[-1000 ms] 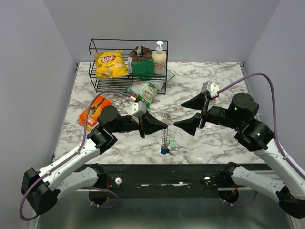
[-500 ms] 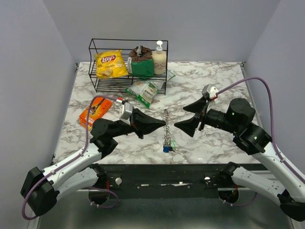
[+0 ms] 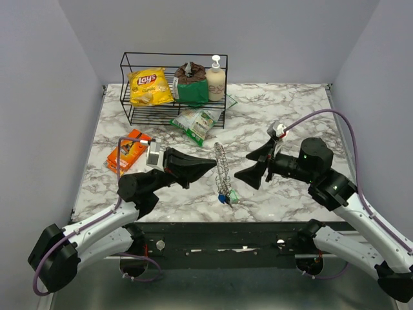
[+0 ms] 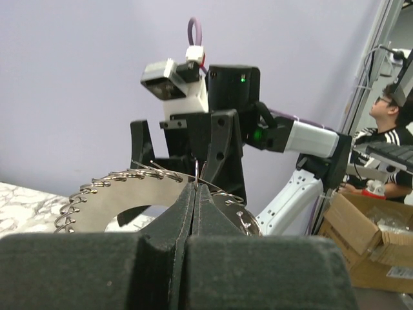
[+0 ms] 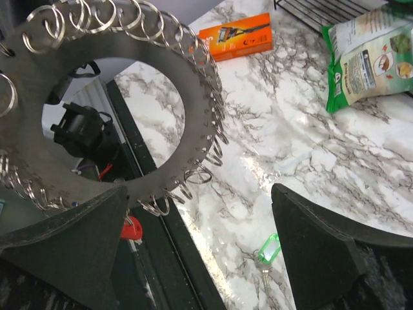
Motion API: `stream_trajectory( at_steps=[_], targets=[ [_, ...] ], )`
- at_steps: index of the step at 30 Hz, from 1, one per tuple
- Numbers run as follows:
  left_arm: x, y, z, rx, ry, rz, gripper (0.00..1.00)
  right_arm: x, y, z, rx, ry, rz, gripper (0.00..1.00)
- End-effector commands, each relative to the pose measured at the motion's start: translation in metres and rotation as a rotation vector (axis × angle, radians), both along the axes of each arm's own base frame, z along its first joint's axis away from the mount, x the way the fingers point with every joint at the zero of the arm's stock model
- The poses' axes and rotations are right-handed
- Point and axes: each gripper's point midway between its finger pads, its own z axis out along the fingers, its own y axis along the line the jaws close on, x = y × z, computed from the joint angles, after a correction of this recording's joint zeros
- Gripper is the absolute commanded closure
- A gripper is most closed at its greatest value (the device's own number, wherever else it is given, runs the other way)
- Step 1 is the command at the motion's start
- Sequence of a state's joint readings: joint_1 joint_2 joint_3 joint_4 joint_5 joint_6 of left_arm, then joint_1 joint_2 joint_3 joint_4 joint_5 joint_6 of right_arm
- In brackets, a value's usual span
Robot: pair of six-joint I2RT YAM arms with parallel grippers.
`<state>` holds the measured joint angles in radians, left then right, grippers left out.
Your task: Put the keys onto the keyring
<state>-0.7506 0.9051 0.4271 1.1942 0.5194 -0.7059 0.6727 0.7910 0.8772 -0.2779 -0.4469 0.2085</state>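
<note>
- left gripper (image 4: 195,188) — clenched on the rim of the keyring (image 4: 129,192), which stands upright at its tips.
- just beyond, the right gripper (image 3: 244,168) gapes, empty.
- beneath its jaws a green key (image 5: 268,248) lies loose on the table (image 5: 290,129) — threading looks unfinished.

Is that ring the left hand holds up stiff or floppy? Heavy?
Probably stiff: the keyring looks flat and round though the left hand pinches just one edge. Likely light, since that thin pinch seems to carry it. The wire loops on its rim seem loose, so they may swing and snag.
</note>
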Motion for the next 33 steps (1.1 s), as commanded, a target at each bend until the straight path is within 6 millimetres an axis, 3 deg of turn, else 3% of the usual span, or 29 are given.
stream_trajectory(
  at_steps=[1, 3, 15, 33],
  targets=[
    [-0.004, 0.018, 0.026, -0.132, -0.031, 0.041, 1.00, -0.004, 0.002, -0.008, 0.014, 0.023, 0.023, 0.00],
    [0.000, 0.019, 0.026, -0.136, -0.021, 0.059, 1.00, -0.004, 0.003, -0.019, 0.001, 0.051, 0.023, 0.00],
    [0.018, 0.027, 0.015, -0.020, -0.018, 0.217, 1.00, 0.005, 0.008, -0.126, -0.186, 0.350, -0.019, 0.05],
    [0.023, 0.033, 0.007, 0.032, -0.012, 0.270, 1.00, 0.012, -0.006, -0.232, -0.534, 0.646, -0.129, 0.24]
  ],
)
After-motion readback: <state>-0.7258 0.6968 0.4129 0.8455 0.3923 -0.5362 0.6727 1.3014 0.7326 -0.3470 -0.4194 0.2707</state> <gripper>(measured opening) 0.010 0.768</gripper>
